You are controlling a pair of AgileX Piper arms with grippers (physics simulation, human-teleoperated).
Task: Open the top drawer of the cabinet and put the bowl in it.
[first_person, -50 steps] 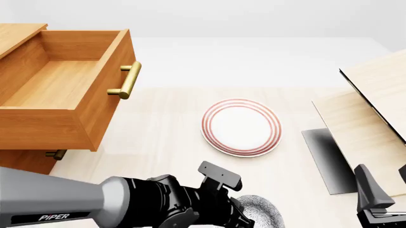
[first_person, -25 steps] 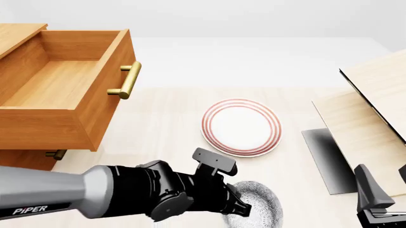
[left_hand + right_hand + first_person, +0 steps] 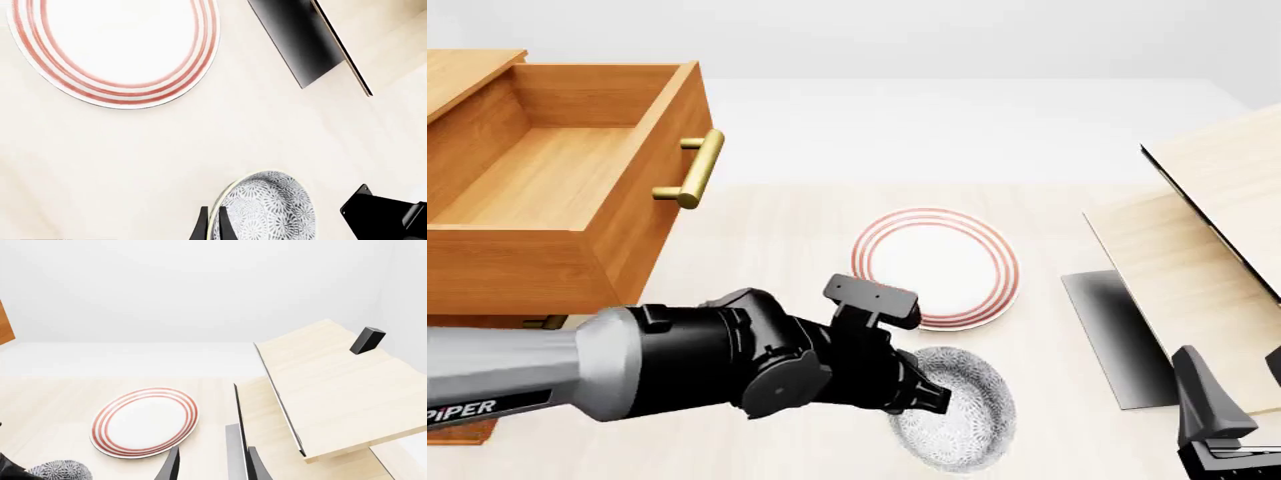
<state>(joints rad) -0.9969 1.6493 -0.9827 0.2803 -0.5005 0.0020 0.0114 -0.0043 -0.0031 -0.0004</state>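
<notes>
The left gripper [image 3: 211, 224] pinches the rim of the bowl [image 3: 958, 408], one finger inside the wall and one outside, and the bowl hangs tilted just above the table [image 3: 761, 260], near the plate [image 3: 936, 266]. A glazed, rigid bowl like this is probably light but slick and breakable, so a firm rim pinch seems the sensible hold. The top drawer [image 3: 554, 190] stands pulled open on the left. The right gripper [image 3: 208, 460] idles with its fingers apart.

Left hand [image 3: 934, 397] closed on bowl [image 3: 961, 408] rim, right hand [image 3: 212, 467] low, fingers parted
</notes>
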